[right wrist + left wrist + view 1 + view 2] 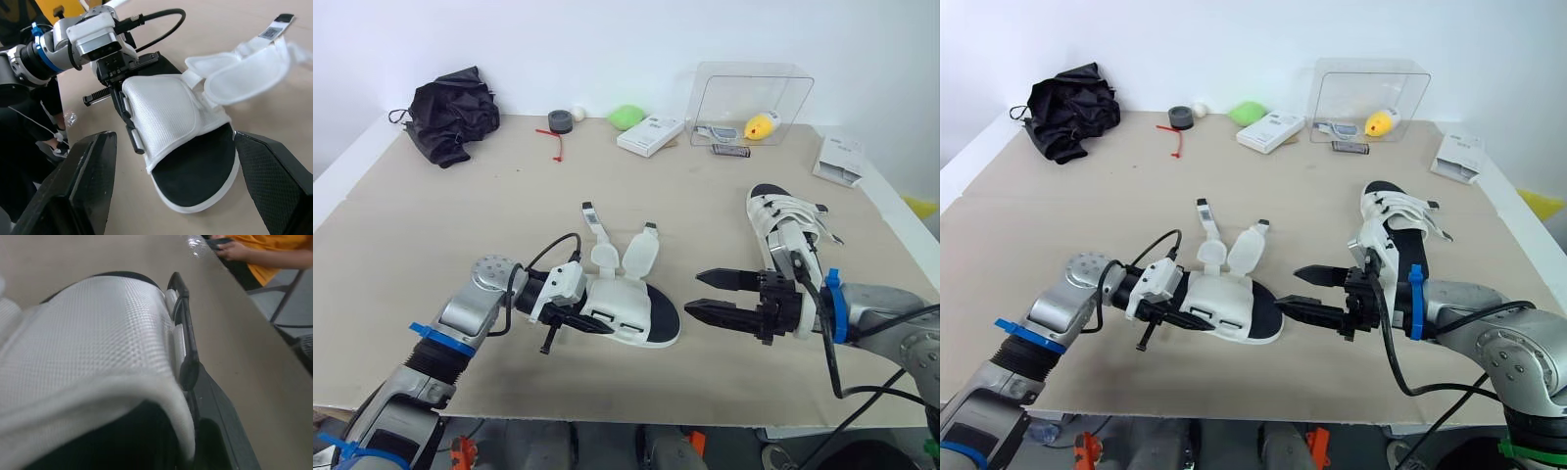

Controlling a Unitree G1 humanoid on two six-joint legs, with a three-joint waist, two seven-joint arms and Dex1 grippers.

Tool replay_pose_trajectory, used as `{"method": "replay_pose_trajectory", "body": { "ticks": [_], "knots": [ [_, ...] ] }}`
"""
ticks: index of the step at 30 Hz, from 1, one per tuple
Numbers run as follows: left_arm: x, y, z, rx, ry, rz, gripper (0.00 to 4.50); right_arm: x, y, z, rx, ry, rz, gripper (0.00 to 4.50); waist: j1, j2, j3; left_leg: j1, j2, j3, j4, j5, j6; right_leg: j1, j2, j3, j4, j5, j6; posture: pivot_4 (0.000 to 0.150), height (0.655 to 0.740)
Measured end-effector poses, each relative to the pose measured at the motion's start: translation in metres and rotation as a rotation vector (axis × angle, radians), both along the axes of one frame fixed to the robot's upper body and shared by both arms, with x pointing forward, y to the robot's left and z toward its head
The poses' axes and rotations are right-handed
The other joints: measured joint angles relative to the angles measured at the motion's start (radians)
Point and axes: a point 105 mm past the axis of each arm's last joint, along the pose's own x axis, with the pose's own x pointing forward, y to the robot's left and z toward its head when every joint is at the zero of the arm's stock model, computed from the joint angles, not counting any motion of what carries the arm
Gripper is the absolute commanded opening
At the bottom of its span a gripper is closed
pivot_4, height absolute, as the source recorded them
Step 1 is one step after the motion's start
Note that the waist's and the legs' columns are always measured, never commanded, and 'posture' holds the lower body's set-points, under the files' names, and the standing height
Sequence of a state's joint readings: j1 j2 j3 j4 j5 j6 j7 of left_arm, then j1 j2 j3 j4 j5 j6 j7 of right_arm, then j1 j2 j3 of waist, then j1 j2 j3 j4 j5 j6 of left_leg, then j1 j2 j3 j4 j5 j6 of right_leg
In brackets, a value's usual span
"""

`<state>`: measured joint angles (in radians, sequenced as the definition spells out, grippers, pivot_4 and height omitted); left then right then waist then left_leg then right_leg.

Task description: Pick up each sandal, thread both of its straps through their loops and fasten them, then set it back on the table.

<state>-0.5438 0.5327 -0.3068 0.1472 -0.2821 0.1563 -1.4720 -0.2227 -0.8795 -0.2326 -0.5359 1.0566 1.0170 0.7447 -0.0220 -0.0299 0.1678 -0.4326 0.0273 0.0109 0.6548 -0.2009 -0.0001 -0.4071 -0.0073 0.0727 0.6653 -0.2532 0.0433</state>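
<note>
Bright, even light from overhead washes the beige tabletop (431,245), so shadows are faint and soft under the white mesh sandal with a black sole (619,302) and the right pincer (693,292). The clear plastic box (751,98) at the far edge shows pale glare. In the left wrist view the nearest part of the sandal's weave is blurred; in the right wrist view the pincer's black fingers (83,191) are soft.

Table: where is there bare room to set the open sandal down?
Bare: the left stretch of table between black cloth and open sandal, and the middle strip beyond it. Crowded: the far edge around the clear box, and the gap toward the fastened sandal.
</note>
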Motion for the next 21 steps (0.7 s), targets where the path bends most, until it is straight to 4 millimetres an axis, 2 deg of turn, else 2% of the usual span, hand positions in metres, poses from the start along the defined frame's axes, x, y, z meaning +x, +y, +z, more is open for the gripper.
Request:
{"method": "replay_pose_trajectory", "body": {
  "ticks": [9, 12, 14, 16, 21],
  "knots": [
    [-0.003, -0.003, -0.002, -0.012, 0.043, 0.08, 0.08, -0.001, 0.002, -0.005, -0.016, 0.02, 0.047, 4.1, 0.0, 0.0, 0.0, 0.001, 0.0, 0.0, 0.0, 0.0, 0.0, 0.0, 0.0, 0.001, 0.0, -0.001, 0.002, 0.15, 0.74],
    [-0.003, -0.002, -0.002, -0.012, 0.058, 0.096, 0.08, 0.008, 0.002, -0.013, -0.074, -0.002, 0.031, 4.1, -0.001, 0.0, 0.0, 0.001, 0.001, 0.001, 0.0, 0.0, 0.0, 0.0, 0.0, 0.001, 0.0, -0.002, 0.004, 0.15, 0.74],
    [-0.003, -0.002, -0.001, -0.011, 0.06, 0.097, 0.0, 0.016, 0.001, -0.026, -0.139, -0.017, 0.015, 3.69, -0.001, 0.0, 0.0, 0.001, 0.001, 0.001, 0.0, 0.0, 0.0, 0.0, 0.0, 0.001, 0.0, -0.002, 0.004, 0.15, 0.74],
    [-0.003, -0.002, -0.001, -0.007, 0.056, 0.097, 0.0, 0.023, 0.002, -0.038, -0.206, -0.036, 0.023, 3.05, -0.001, 0.001, 0.0, 0.002, 0.001, 0.001, 0.0, 0.0, 0.0, 0.0, 0.0, 0.001, 0.0, -0.002, 0.004, 0.15, 0.74],
    [-0.002, -0.002, -0.002, -0.005, 0.055, 0.1, 0.0, 0.021, 0.006, -0.05, -0.264, -0.052, 0.134, 0.69, -0.001, 0.001, 0.0, 0.002, 0.001, 0.002, 0.0, 0.0, 0.0, 0.0, 0.001, 0.001, 0.0, -0.002, 0.004, 0.15, 0.74]
  ]
}}
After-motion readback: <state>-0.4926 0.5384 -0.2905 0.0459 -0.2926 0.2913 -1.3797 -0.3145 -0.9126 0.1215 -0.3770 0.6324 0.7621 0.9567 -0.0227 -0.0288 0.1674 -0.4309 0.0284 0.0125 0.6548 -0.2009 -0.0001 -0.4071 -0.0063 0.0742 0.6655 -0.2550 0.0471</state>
